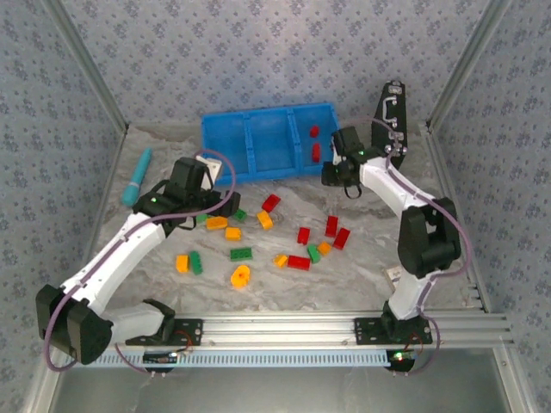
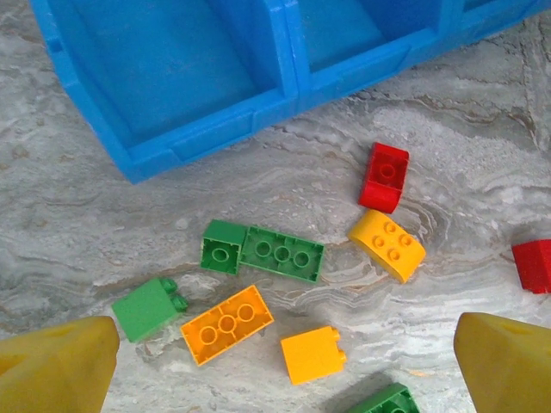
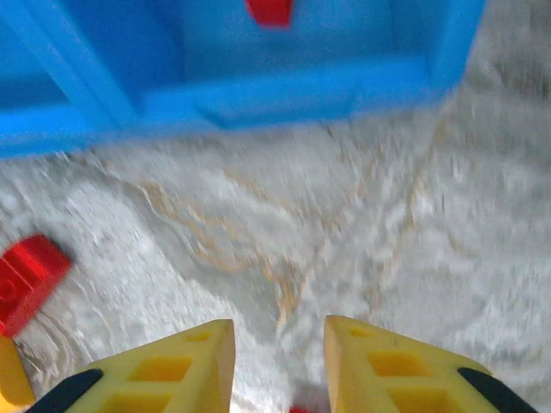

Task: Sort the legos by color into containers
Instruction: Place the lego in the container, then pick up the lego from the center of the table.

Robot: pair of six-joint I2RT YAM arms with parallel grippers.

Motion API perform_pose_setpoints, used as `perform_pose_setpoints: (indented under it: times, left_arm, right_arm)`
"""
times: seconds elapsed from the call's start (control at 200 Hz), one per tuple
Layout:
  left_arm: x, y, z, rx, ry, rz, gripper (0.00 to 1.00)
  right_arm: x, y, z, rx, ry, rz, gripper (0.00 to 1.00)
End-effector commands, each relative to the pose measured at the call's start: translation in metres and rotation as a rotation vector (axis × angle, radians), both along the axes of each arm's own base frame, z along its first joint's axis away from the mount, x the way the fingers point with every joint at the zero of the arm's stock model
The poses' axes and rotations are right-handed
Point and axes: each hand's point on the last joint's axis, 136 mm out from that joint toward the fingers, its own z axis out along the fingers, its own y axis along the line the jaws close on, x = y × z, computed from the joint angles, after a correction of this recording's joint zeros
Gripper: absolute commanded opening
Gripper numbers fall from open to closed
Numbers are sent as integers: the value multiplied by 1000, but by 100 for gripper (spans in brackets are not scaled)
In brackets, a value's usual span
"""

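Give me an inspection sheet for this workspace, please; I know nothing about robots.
Surface: grey marbled table, mostly bare.
Job's things: red, green and orange bricks scattered between the arms; two red in the right compartment of the blue tray, its other two empty.
Clutter: teal cylinder at left; black case at far right.
Grippers: left gripper open above bricks; right gripper slightly parted near the tray, nothing between its tips.
Cables: cables loop along both arms.
Surroundings: patterned walls; metal rail at near edge.
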Motion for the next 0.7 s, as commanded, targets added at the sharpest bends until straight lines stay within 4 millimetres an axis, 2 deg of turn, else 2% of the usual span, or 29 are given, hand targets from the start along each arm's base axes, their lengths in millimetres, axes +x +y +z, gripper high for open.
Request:
perform_pose_setpoints:
  times: [0.0, 0.035, 0.06, 0.175, 0.375, 0.495, 0.695]
  left_arm:
    - [3, -9, 7, -28, -15, -42, 100]
    - [4, -9, 8, -32, -15, -41, 100]
    - [3, -9, 8, -32, -15, -41, 100]
    - [3, -9, 10, -38, -20, -36, 100]
    - [-4, -4, 12, -54, -25, -20, 100]
    - [-9, 0, 12, -52, -25, -10, 100]
    - [-13, 3, 14, -50, -29, -7, 100]
  right_arm:
    - [-30, -2, -28, 42, 82, -58, 40]
    - [-34, 0, -27, 63, 82, -65, 42]
    - [-45, -2, -40, 60, 115, -72, 44]
    - [-61, -4, -54, 25, 144, -92, 53]
    - [-70, 1, -75, 39, 188, -90, 61]
    - [-74, 1, -83, 24, 212, -86, 60]
    - [-77, -2, -94, -31, 232, -72, 45]
